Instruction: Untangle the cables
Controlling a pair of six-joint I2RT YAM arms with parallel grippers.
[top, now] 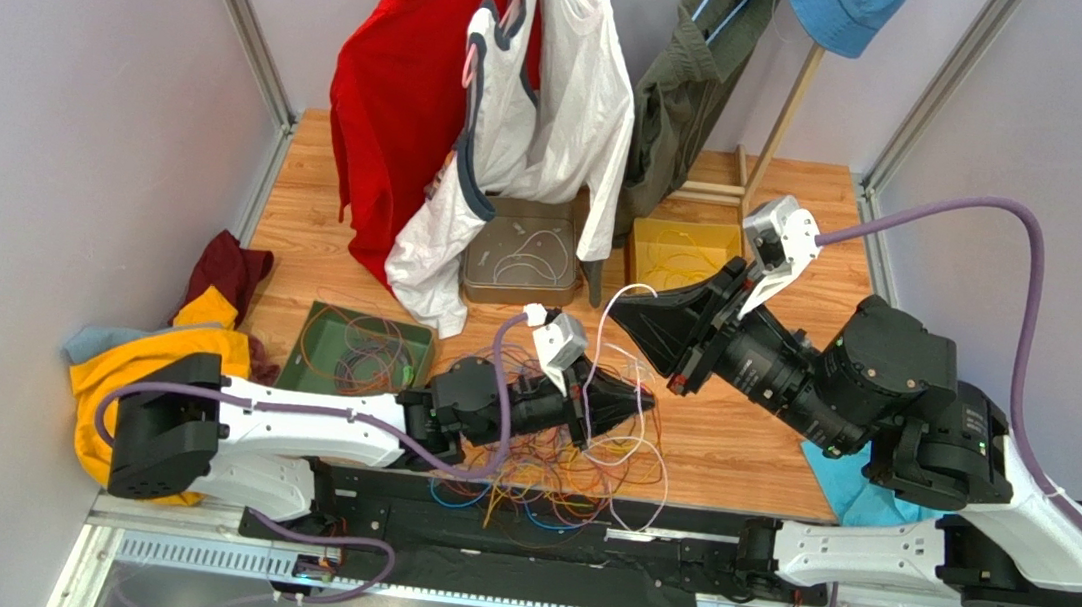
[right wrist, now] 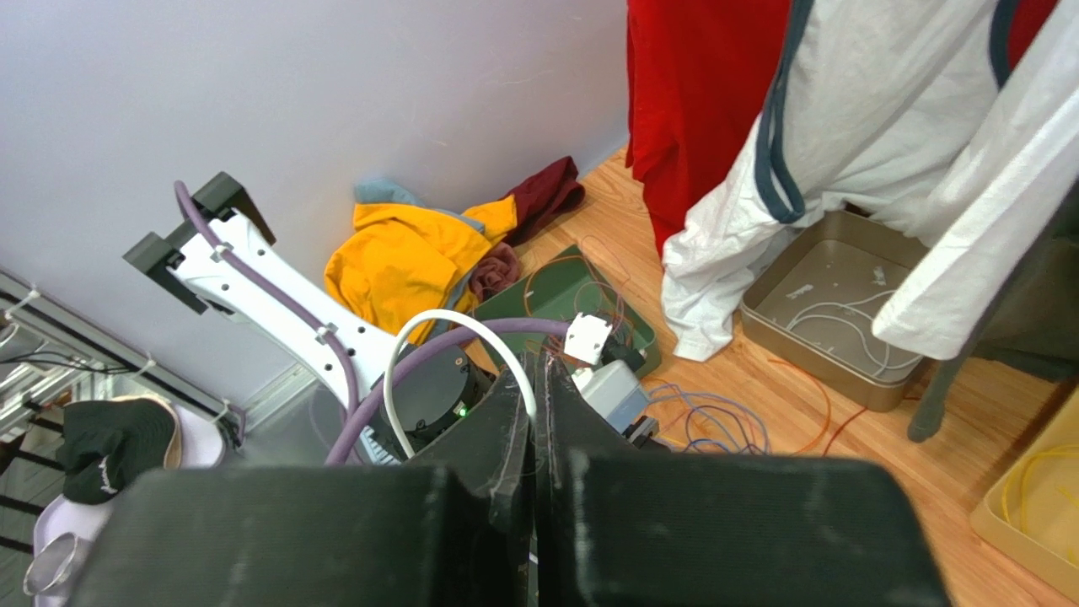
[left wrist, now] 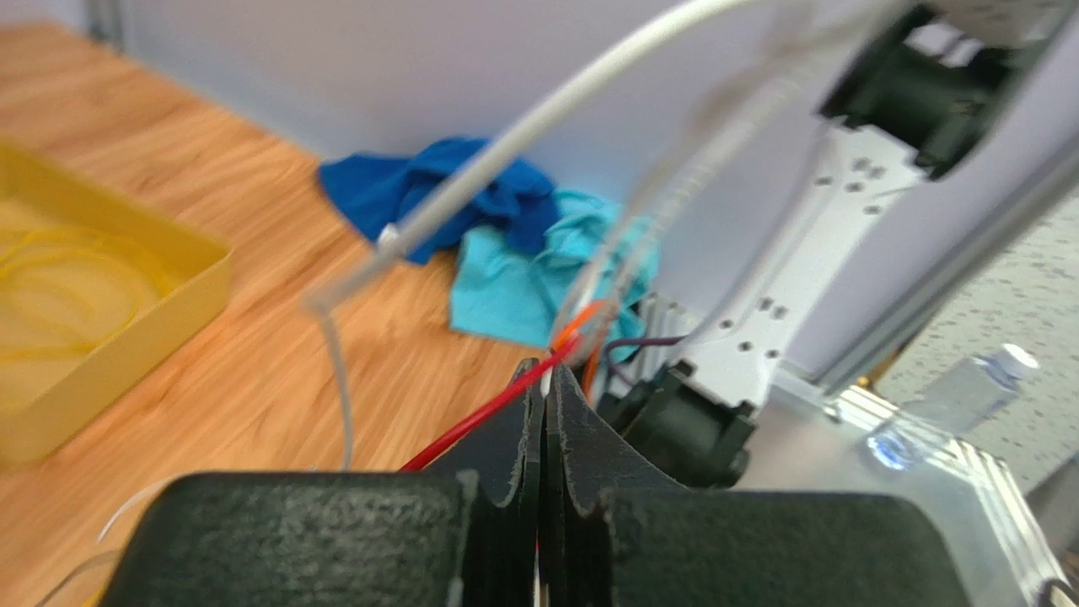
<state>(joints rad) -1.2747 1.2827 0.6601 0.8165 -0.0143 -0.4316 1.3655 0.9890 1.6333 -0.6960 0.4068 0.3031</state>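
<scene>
The cables lie in a loose snarl of orange, blue, purple, red and white strands at the table's near edge. My left gripper hovers well above the snarl. In the left wrist view it is shut, with a white strand pinched between the pads and a red cable running into the tips. My right gripper sits close above the left one. It is shut on a white cable that arcs up and left in a loop.
A green tray, a grey tray and a yellow tray each hold sorted cables. Red and white shirts hang over the table's back. Cloth heaps lie at the left and at the right.
</scene>
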